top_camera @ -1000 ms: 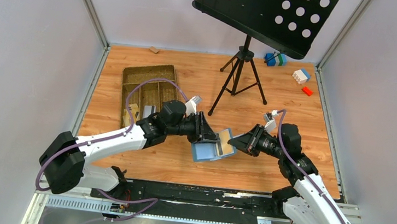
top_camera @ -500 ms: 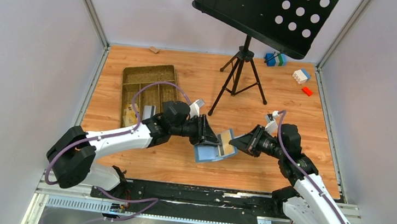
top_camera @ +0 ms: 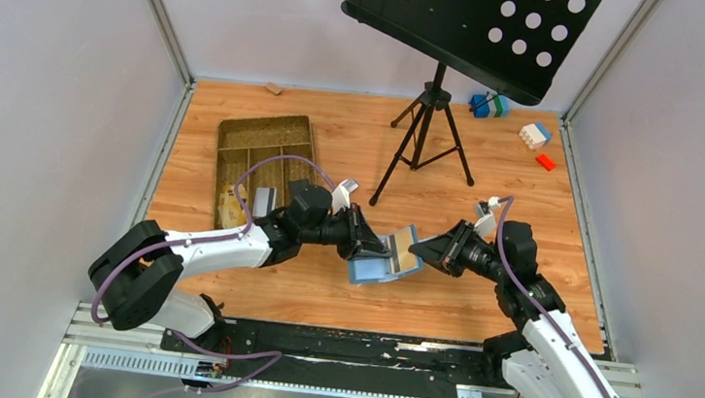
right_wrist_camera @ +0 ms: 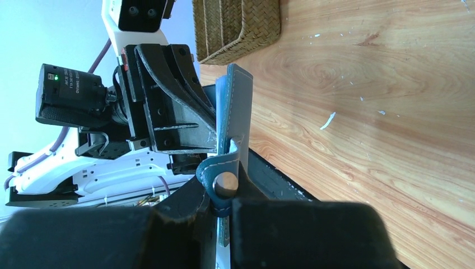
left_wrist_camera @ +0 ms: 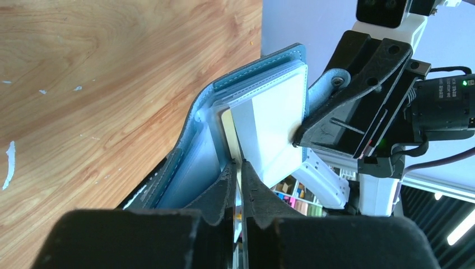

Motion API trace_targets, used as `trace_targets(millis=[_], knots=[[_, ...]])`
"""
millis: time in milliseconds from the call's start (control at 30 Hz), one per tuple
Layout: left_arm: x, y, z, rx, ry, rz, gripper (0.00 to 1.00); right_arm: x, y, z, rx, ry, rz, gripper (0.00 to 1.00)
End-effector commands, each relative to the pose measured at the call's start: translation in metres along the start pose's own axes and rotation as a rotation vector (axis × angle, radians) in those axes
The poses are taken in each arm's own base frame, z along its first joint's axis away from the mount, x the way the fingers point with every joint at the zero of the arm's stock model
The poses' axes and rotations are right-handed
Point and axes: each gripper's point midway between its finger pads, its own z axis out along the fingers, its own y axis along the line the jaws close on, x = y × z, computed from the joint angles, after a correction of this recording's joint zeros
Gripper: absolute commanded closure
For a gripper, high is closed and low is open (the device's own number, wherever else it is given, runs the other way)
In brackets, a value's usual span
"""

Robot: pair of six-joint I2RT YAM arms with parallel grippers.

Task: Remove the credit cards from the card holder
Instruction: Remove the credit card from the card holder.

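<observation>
Blue, stitched and leather-look, folded open like a book: that's the flat rectangular card holder (top_camera: pixel 383 263). It's up off the wooden table (top_camera: pixel 335 139), hanging in the air between the two arms. Poking out of its inner pocket is a thin, pale silvery-grey credit card (left_wrist_camera: pixel 274 120), with a tan edge tucked just behind it. A black card I can't pick out from here.

The left gripper (left_wrist_camera: pixel 241 178) has its fingers pressed nearly together on the near edge of that pale card; by the wrist view, that's a pinch. Opposite, the right gripper (right_wrist_camera: pixel 224 193) is clamped tight on the outer edge of the flap that holds the card, right at the small snap tab. Off to the left, the brown woven compartmented tray (top_camera: pixel 220 147) sits well apart.

Now the risks, as I read them. The bite on the card looks shallow, so on a pull the fingers could slide off that slick edge. If the pocket grips hard, the whole holder may twist out of the right gripper at the tab and drop. And a skewed pull could jam or bend the card.
</observation>
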Motion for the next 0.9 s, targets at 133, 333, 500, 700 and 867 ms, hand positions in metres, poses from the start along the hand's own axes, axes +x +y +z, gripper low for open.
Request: trace_targets(millis=[133,333,500,700,867], knots=[[0.0,-0.044,-0.006,0.156,-0.016,0.048,0.95,0.006,0.014,-0.003,-0.064,0.029,-0.008,1.0],[-0.004,-0.02,-0.01,-0.017,-0.029,0.096,1.0,-0.002,-0.004,-0.008,0.075,-0.022,-0.033,1.0],[-0.001,0.013,-0.019,-0.233,0.006,0.138,1.0,-0.012,-0.007,-0.013,0.141,-0.07,-0.053,1.0],[-0.001,0.025,-0.028,-0.303,0.002,0.162,0.85,-0.019,-0.01,-0.016,0.178,-0.109,-0.052,1.0],[0.001,0.035,-0.033,-0.335,-0.005,0.156,0.53,-0.02,-0.011,-0.017,0.181,-0.117,-0.047,1.0]])
